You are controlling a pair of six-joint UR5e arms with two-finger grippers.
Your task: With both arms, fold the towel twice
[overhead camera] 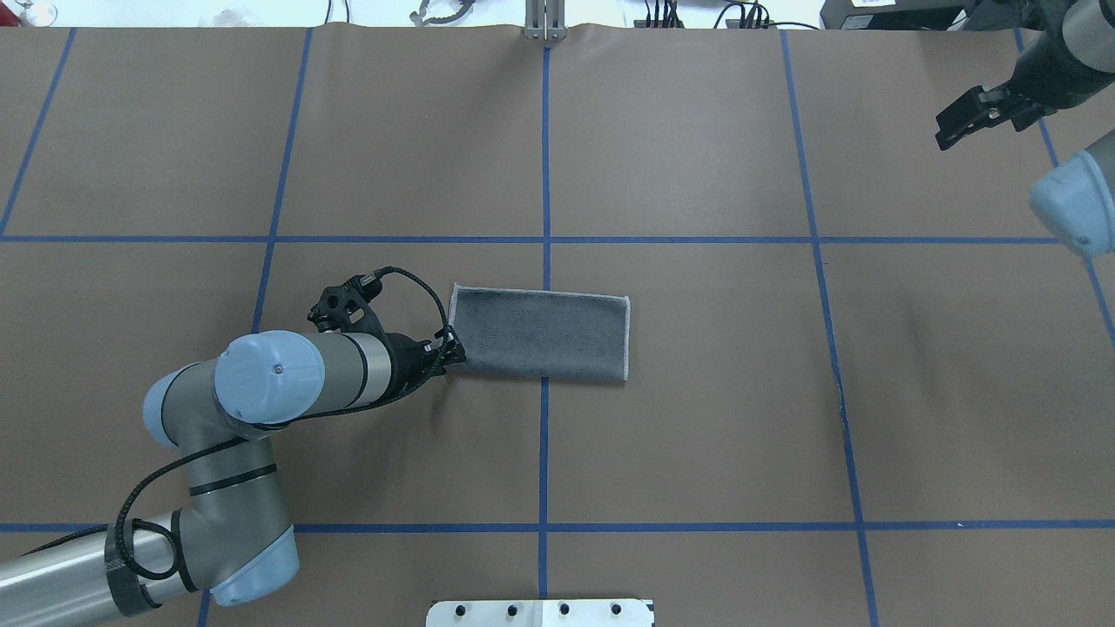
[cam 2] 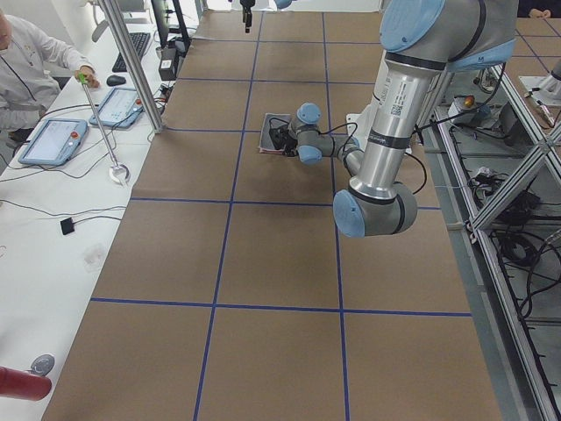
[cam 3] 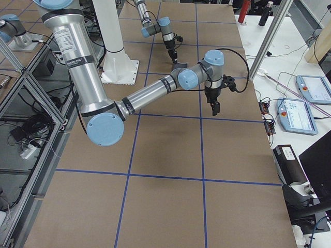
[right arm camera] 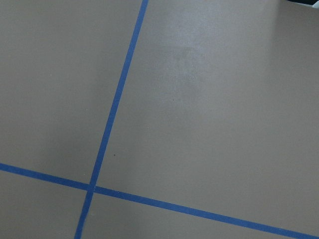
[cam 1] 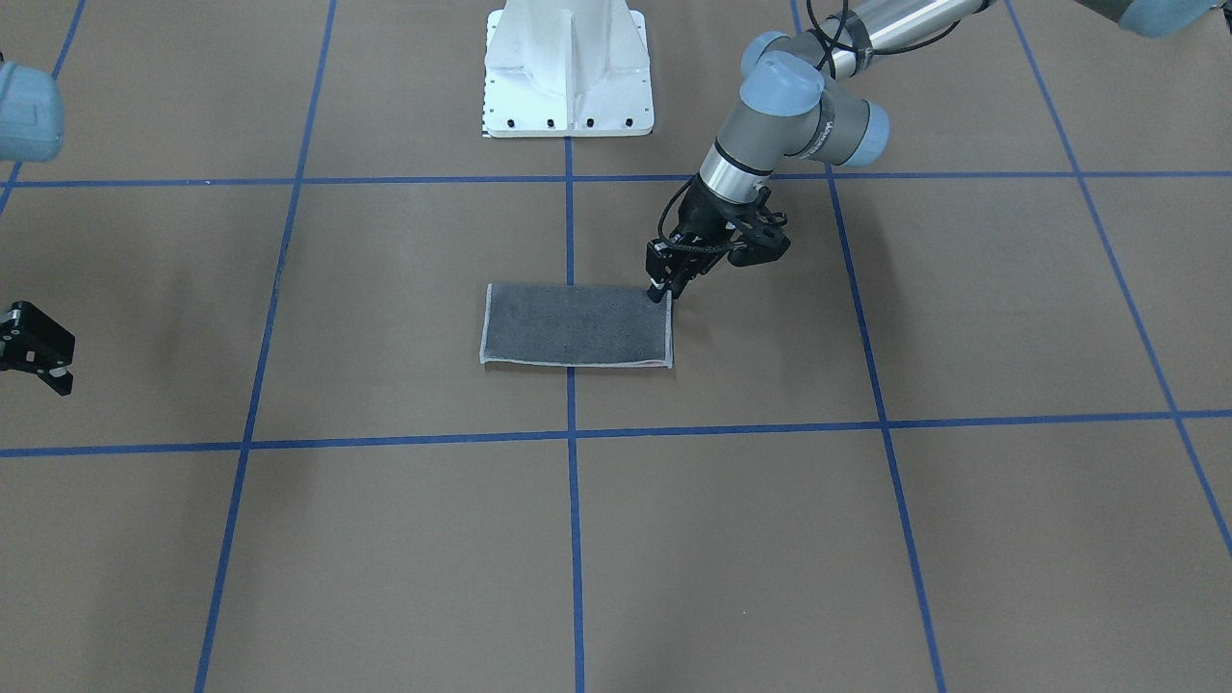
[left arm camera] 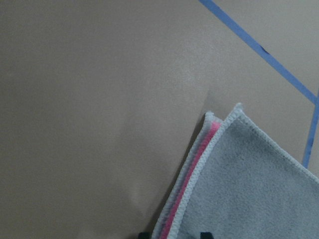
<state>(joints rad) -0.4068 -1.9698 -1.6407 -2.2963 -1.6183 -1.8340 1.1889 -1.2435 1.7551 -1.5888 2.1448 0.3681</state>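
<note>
The towel [cam 1: 577, 325] lies flat near the table's middle as a folded rectangle, dark grey face up, with light grey edging. It also shows in the overhead view [overhead camera: 540, 335]. In the left wrist view the towel [left arm camera: 249, 189] shows a pink strip between its two layers at the corner. My left gripper [cam 1: 662, 289] points down at the towel's corner nearest the robot's left and is partly open at the towel's edge; it also shows in the overhead view [overhead camera: 453, 353]. My right gripper [overhead camera: 945, 129] is open and empty, raised far to the right, well away from the towel.
The table [overhead camera: 697, 435] is brown with a grid of blue tape lines [overhead camera: 544, 453]. The white pedestal base [cam 1: 568, 72] stands at the robot's side. Operators' desks with tablets [cam 2: 53, 140] run along the far side. The right wrist view shows only bare table.
</note>
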